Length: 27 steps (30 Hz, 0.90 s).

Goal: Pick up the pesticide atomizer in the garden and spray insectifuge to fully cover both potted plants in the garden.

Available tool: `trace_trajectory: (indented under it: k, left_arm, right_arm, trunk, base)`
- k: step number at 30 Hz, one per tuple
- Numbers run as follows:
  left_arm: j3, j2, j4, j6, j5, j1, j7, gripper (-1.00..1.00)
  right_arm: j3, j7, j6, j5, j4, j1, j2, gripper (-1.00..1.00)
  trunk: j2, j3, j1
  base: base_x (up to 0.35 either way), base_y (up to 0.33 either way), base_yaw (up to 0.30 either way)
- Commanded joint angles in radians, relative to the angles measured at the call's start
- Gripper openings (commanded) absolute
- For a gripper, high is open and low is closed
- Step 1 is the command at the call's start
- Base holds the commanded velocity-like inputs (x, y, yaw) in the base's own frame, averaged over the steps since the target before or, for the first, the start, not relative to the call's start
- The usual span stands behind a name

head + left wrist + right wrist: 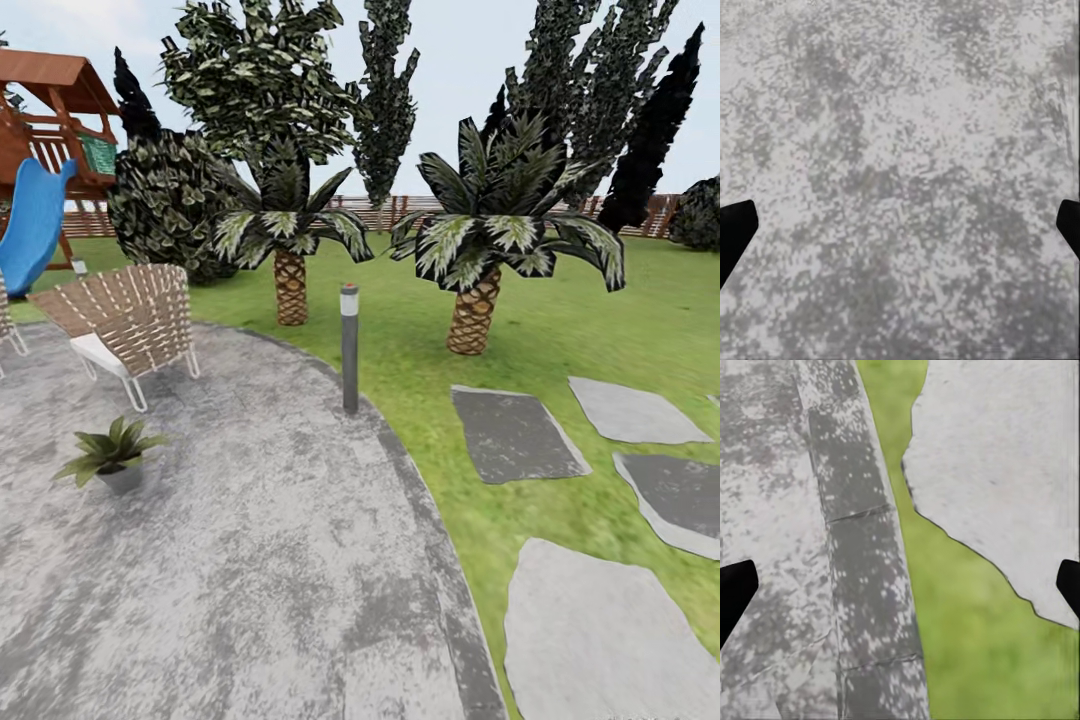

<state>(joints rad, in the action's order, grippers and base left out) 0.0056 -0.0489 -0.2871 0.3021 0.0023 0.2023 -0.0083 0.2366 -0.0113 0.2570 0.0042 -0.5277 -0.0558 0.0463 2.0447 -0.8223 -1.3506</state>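
Patio (250, 560) mottled grey; lawn (420, 330) green; stepping stones (515, 435) grey, some darker. Potted plant (112, 452): green leaves, grey pot. Slide (35, 225) blue. Chair (130, 320) apparently tan weave.

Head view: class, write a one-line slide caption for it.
Garden scene: a potted plant on the stone patio near a woven chair, with two palms and stepping stones on the lawn.

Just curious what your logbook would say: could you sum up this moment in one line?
phase: searching | seen: potted plant on stone patio, near chair | spray bottle: not found | left end effector: open, empty | right end effector: open, empty
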Motion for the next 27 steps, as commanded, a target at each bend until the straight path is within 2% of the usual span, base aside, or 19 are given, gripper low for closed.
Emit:
trace_trajectory:
  k: [1,18,27]
  left_arm:
    - [0.001,0.000,0.000,0.003,0.000,0.000,-0.001,1.00]
    - [0.001,-0.003,0.000,0.003,0.001,0.000,0.004,1.00]
    - [0.001,-0.012,0.000,0.003,0.002,0.000,0.005,1.00]
  right_arm:
    - [0.001,-0.001,0.004,0.000,0.002,-0.001,0.000,1.00]
    - [0.002,-0.001,0.004,0.000,0.003,-0.001,0.000,1.00]
    - [0.001,-0.001,0.004,0.001,0.003,-0.001,0.000,1.00]
  trunk:
    - [0.000,-0.001,0.000]
    - [0.000,-0.001,0.000]
    - [0.000,-0.001,0.000]
  base:
    - [0.196,-0.222,-0.291]
    - [0.173,-0.237,-0.292]
    - [0.271,-0.152,-0.293]
